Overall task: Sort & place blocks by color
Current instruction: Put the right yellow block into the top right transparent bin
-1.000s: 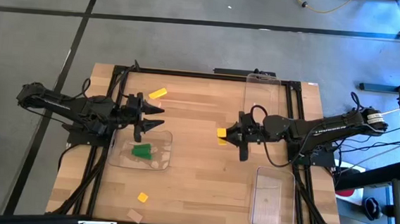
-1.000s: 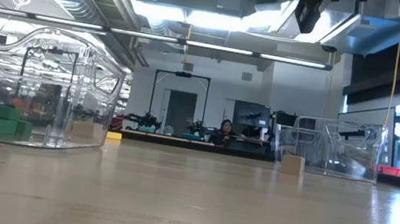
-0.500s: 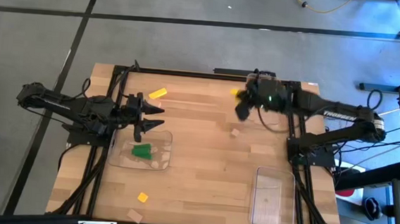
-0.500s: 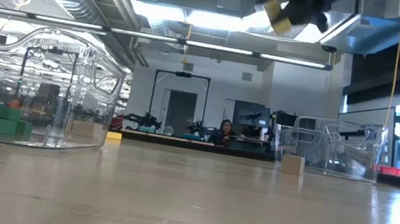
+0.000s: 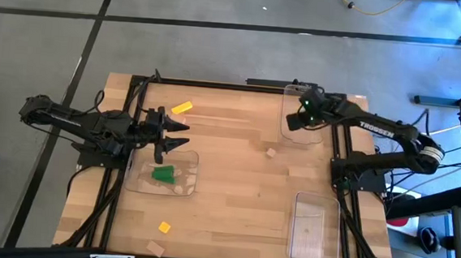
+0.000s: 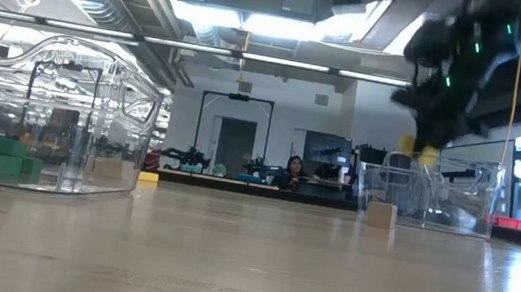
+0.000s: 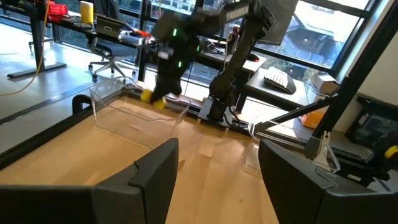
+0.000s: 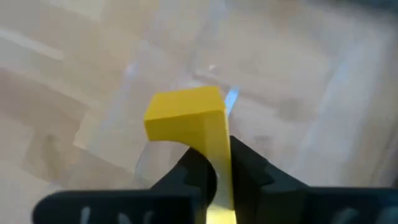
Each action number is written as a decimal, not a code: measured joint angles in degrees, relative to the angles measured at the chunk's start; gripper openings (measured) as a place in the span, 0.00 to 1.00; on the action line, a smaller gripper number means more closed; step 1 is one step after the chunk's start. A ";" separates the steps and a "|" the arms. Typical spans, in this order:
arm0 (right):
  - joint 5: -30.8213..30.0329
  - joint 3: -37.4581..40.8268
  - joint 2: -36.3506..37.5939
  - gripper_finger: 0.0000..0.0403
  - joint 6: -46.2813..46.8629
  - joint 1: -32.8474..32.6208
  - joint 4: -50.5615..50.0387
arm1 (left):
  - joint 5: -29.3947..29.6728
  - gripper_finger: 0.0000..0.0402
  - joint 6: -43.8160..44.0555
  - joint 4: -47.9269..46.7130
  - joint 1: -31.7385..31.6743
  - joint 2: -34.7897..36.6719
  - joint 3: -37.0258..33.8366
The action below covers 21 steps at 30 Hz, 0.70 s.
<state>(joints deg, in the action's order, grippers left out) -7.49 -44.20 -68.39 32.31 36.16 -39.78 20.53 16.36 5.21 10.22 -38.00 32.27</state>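
Observation:
My right gripper (image 5: 303, 119) is at the far right of the table, above a clear tray (image 5: 289, 130), and is shut on a yellow block (image 8: 186, 115). That block also shows in the low view (image 6: 407, 145) and in the left wrist view (image 7: 151, 98). My left gripper (image 5: 183, 136) hangs open above the table's left half, beside a clear tray (image 5: 186, 160) that holds green blocks (image 5: 162, 173). Loose on the table lie a yellow block (image 5: 182, 107) far left, another yellow block (image 5: 164, 227) and a tan block (image 5: 155, 248) near left, and a tan block (image 5: 270, 152) in the middle. My right gripper pinches the yellow block by its narrow lower part (image 8: 221, 163) between the two fingers (image 8: 196, 169). The block's wider end sticks out past the fingertips. The fingers point down, and the block is lifted clear over the far right tray (image 6: 475, 200).
A third clear tray (image 5: 315, 228) lies at the near right corner. The table's middle is bare wood apart from the tan block (image 6: 382, 214). The arms' black bases and cables run along the left and right edges. A person sits far back in the room (image 6: 291, 170).
My right gripper, carrying the yellow block, has swung from the table's middle toward the far edge, then right over the far right tray, and has come down toward it. My left arm has kept still.

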 joint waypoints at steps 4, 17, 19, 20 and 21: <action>2.13 6.75 -1.00 0.09 5.24 2.04 5.39 | 0.00 0.53 0.00 0.00 -0.02 0.00 0.00; 5.10 -1.17 -12.77 0.09 4.03 4.38 2.02 | 0.00 0.53 -0.02 -0.02 -0.02 0.00 0.00; 7.48 -2.05 -15.73 0.09 3.01 5.19 2.01 | 0.02 0.53 -0.02 -0.02 -0.02 0.00 0.00; 7.67 -2.56 -17.08 0.09 2.52 5.49 2.04 | 0.00 0.53 -0.02 -0.02 -0.02 0.00 0.00; 7.70 -2.96 -18.07 0.09 1.96 5.69 2.06 | 0.00 0.53 -0.02 -0.02 -0.02 0.00 0.00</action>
<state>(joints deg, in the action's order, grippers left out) 0.21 -47.16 -86.46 34.27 41.86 -37.72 20.53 16.34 5.19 10.20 -37.99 32.27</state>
